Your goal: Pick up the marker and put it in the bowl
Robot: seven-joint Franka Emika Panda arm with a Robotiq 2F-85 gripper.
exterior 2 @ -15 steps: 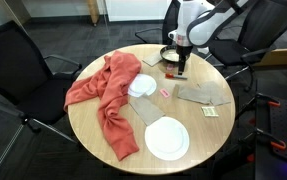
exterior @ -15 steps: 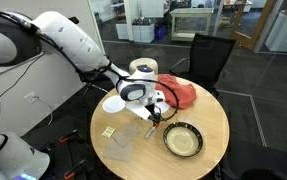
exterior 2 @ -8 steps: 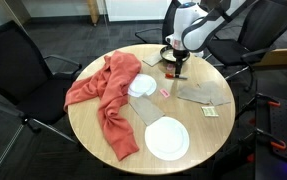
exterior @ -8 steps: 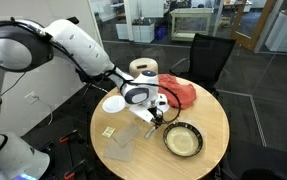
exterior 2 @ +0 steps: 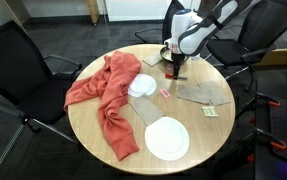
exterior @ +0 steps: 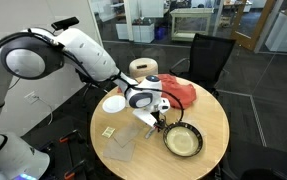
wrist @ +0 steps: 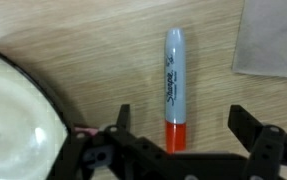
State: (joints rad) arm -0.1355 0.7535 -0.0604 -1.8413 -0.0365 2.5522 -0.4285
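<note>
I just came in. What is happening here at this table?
The robot arm holds its gripper above a marker that lies flat on the round table, beside the bowl. The jaws are open, one on each side of the marker, and it is not yet gripped. The bowl looks empty.

Exterior views face table from seemingly opposite sides; wrist view close, downward.
</note>
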